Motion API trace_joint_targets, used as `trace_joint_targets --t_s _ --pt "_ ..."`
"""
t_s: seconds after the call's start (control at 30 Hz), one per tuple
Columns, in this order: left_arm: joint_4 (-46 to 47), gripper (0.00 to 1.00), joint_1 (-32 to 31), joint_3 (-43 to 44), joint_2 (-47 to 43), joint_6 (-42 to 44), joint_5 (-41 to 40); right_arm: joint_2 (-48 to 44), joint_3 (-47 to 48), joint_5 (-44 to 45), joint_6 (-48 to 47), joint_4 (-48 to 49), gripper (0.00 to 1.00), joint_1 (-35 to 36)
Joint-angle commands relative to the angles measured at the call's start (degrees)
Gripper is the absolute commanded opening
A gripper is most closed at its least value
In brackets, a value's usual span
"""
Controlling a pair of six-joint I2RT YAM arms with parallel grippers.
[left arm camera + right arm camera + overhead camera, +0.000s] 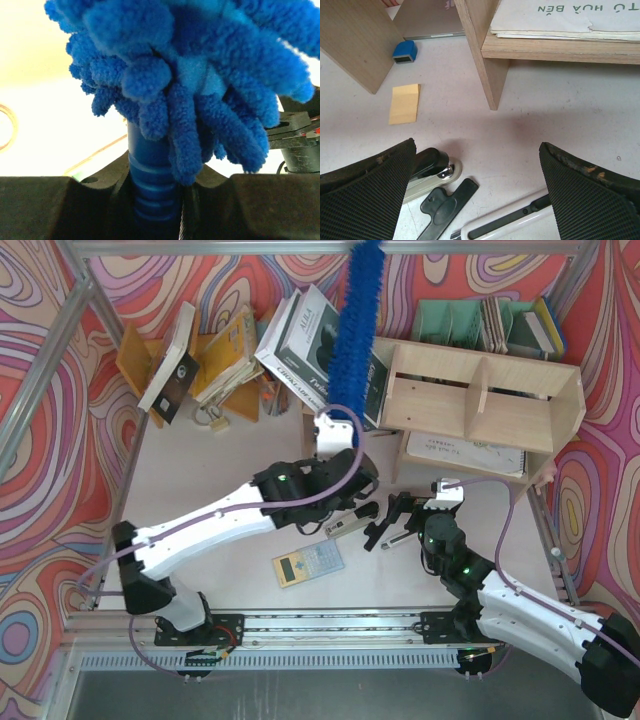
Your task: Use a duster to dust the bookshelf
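The duster (356, 330) has a long bright-blue fluffy head that rises from my left gripper (338, 438) toward the back wall, just left of the bookshelf (480, 390). In the left wrist view the fluffy head (190, 75) fills the top, and the ribbed blue handle (150, 170) sits clamped in my left gripper (155, 200). The bookshelf is pale plywood with upright dividers; its foot (490, 75) and a lower board with papers show in the right wrist view. My right gripper (395, 523) (477, 190) is open and empty, low over the table in front of the bookshelf.
A stapler (427, 172), a black clip (445, 205) and a white utility knife (510, 222) lie under my right gripper. A yellow note (405, 102) and a small blue object (404, 51) lie nearby. A calculator (308, 563), leaning books (300, 340), an orange-brown rack (135, 360) and green file holders (450, 320) surround the area.
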Motion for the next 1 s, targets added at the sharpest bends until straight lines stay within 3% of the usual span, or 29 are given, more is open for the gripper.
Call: trace_joint_targets --t_s 0.0,0.17,0.57,0.8,0.97 --pt "1.0 0.0 1.4 -2.4 -7.0 0.7 -8.8 0.1 -0.3 1.5 0.4 0.4 0.99 0.3" --pt "2.5 0.0 2.3 -4.7 -7.4 0.3 -5.6 0.3 -0.2 1.4 0.6 0.5 0.99 0.3" --pt "4.1 0.0 1.4 -0.3 3.0 1.3 7.8 0.4 -0.2 1.9 0.6 0.3 0.99 0.3" --pt "1.3 0.0 0.5 0.9 2.6 3.5 3.5 0.4 -0.2 1.7 0.6 0.4 0.99 0.3" --pt "5.3 0.0 -0.6 -5.9 -3.0 5.6 -3.4 0.4 -0.2 1.7 0.6 0.3 0.99 0.3"
